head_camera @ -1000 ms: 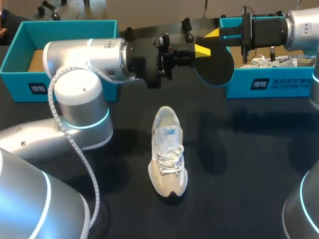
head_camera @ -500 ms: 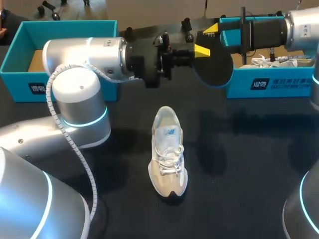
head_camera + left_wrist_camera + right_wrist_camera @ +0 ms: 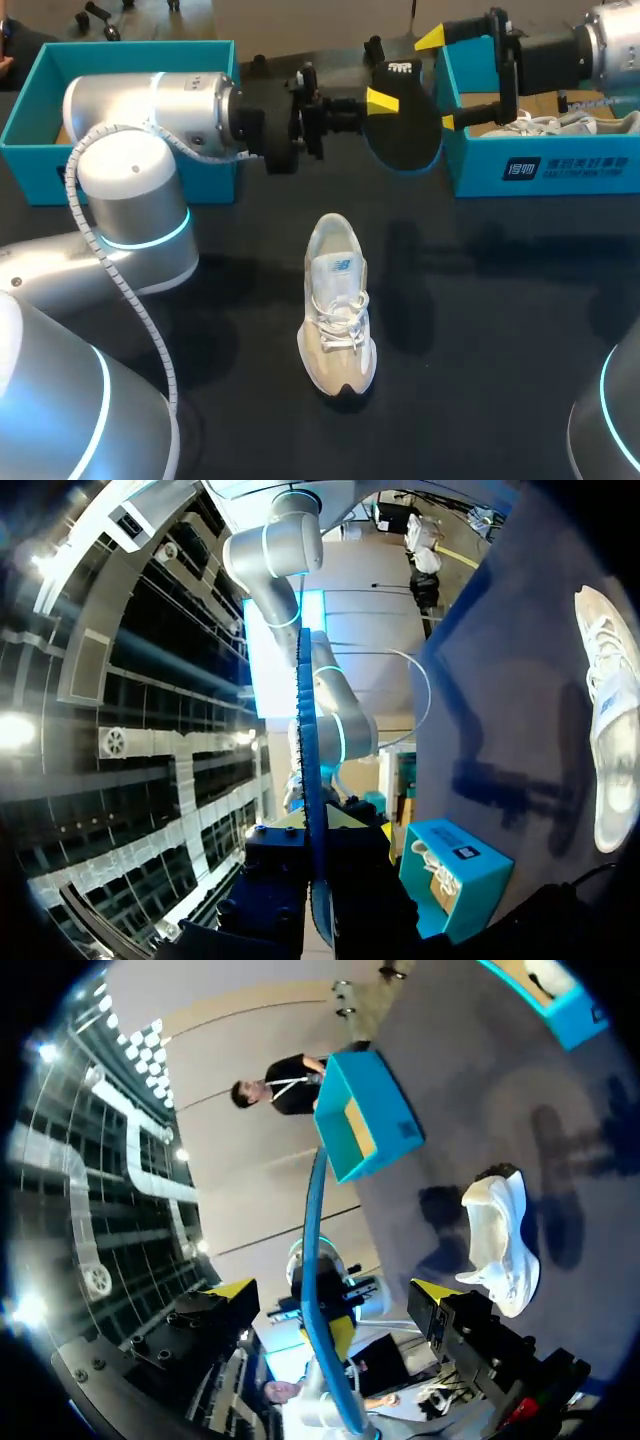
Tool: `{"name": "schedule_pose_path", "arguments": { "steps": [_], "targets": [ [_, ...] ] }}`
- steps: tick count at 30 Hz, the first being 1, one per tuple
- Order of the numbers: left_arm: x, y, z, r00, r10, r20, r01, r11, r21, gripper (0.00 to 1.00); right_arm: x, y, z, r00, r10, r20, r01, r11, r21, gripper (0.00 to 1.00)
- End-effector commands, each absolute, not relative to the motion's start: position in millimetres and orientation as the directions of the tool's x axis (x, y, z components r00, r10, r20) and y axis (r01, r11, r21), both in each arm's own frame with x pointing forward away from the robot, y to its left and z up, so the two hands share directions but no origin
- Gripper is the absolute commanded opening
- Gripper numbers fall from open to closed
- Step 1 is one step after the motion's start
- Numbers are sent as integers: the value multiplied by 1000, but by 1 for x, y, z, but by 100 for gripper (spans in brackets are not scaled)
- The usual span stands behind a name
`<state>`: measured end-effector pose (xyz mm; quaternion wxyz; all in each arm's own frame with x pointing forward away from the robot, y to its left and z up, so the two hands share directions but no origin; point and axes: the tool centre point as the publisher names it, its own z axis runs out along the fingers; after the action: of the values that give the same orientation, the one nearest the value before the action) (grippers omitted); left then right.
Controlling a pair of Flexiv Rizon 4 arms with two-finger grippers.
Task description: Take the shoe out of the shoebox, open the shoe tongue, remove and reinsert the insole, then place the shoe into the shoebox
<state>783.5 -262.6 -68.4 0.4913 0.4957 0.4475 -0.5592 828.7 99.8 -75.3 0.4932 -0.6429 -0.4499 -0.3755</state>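
The white sneaker (image 3: 338, 305) lies on the dark table, toe toward me; both wrist views catch it too (image 3: 610, 710) (image 3: 495, 1225). Its black insole (image 3: 405, 135) hangs in the air above the table's far side, and my left gripper (image 3: 385, 100) is shut on its edge. In the left wrist view the insole (image 3: 310, 780) runs edge-on out of that gripper (image 3: 318, 825). My right gripper (image 3: 440, 80) stands wide open around the insole's other end. Its yellow fingertips (image 3: 230, 1290) are apart from the insole (image 3: 312, 1280) on both sides.
A teal shoebox (image 3: 540, 165) at the far right holds another white shoe (image 3: 560, 122). A second teal box (image 3: 120, 60) stands at the far left behind my left arm. The table around the sneaker is bare.
My right gripper has opened and let go of the insole. My left arm has carried the insole a little to the left.
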Motion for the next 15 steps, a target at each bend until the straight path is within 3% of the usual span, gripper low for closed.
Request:
{"name": "schedule_pose_path", "arguments": {
  "steps": [1, 9, 15],
  "targets": [
    [783, -252, -63, -25, -106, -994, 993, -118, -12, 0, 812, 92, -70, 246, 234, 941, 966, -140, -218, 100],
    [783, -241, -57, -30, -115, -993, 993, -118, -17, 0, 804, 78, -68, 50, 254, 966, 991, -131, -17, 100],
    [784, -234, -54, -54, -115, -992, 992, -121, -40, 0, 802, 70, -68, -28, 240, 970, 996, -78, 48, 100]
  ]
}}
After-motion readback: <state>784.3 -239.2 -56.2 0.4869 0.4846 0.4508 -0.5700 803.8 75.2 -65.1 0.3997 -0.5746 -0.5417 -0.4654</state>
